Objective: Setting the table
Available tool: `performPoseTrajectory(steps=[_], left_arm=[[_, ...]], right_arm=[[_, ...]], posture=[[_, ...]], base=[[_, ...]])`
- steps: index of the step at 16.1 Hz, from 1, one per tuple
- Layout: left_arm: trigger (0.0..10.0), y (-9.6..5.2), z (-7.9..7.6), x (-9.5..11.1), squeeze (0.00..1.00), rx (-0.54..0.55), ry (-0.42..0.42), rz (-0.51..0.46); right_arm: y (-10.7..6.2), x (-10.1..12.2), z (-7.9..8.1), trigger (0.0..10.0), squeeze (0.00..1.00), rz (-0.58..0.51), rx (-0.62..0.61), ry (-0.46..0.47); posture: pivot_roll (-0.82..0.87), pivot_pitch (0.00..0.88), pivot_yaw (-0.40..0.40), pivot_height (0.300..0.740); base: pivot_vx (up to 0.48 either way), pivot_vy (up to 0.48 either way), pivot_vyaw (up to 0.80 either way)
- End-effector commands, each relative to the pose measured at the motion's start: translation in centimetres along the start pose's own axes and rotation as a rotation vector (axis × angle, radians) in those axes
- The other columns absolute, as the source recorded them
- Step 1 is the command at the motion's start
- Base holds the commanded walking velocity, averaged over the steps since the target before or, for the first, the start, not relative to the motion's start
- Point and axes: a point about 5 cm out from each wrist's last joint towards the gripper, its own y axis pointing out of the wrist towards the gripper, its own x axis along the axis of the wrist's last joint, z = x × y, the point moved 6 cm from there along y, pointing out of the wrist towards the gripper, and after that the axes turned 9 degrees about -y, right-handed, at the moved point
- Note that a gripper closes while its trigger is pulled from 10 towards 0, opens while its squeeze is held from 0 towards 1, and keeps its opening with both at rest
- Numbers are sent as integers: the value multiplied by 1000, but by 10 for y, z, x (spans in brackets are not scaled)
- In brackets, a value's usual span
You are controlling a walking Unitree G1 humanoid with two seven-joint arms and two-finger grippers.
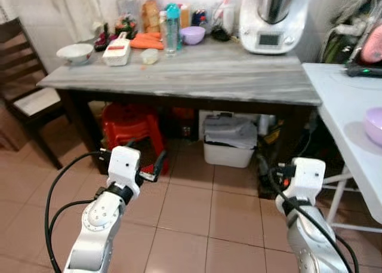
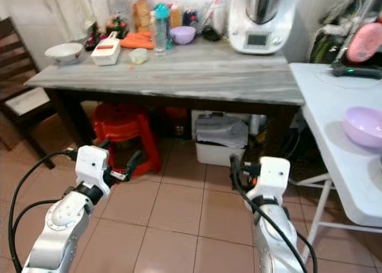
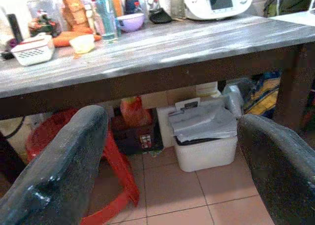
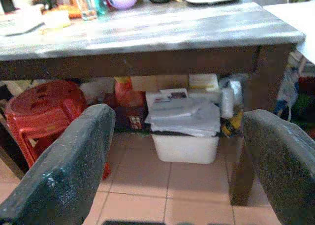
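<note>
Grey wood-grain surface [image 1: 197,76] carries clutter along its back edge; front half bare. White surface [image 1: 343,109] at right holds a lilac bowl [image 1: 375,125]. Left claw [image 3: 167,161] and right claw [image 4: 177,161] both released, just above table height over tiled floor [image 1: 191,213], short of the near edge.

Grey-topped wooden table [image 1: 197,76]; tiled floor [image 1: 197,213]; dark chair [image 1: 24,88] beside it.

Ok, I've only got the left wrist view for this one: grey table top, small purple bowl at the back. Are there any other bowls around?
Observer: Yes, a lilac plastic bowl sits on the white side table to the robot's right.
Operator: Anything at the grey table's left end?
Observer: A white ceramic bowl stands near the left corner of the grey wooden table.
Operator: And the right gripper?
Observer: The right gripper is open and empty, just above table height in front of the table.
</note>
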Motion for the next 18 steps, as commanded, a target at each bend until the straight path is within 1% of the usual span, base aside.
performPoseTrajectory(steps=[1, 5, 9, 15, 16, 18], left_arm=[[10000, 1, 2, 2, 0, 9, 2, -6], [10000, 3, 0, 6, 0, 0, -4, -15], [10000, 5, -3, 6, 0, -8, -18, -14], [10000, 4, -5, 5, 0, -10, -27, -8], [10000, 4, -6, 6, 0, -13, -30, -9], [10000, 5, -9, 8, 0, -22, -39, -13]], right_arm=[[2, 1, 1, 10000, 0, -4, 9, -4], [3, 4, 1, 10000, 0, -11, 6, -4], [1, 8, 2, 10000, 0, -17, 3, 6], [-4, 9, 2, 10000, 0, -16, 8, 9], [-5, 10, 1, 10000, 0, -18, 6, 9], [-5, 12, -8, 10000, 0, -23, -43, -16]], posture=[[-4, 0, 13, 740], [-12, 0, 17, 740], [-19, 0, 16, 740], [-26, 0, 7, 740], [-26, 0, 7, 740], [-30, 0, 6, 740]], base=[[0, 0, 0], [0, 0, 0], [0, -480, 0], [0, -480, 0], [0, -480, 0], [0, -480, 0]])
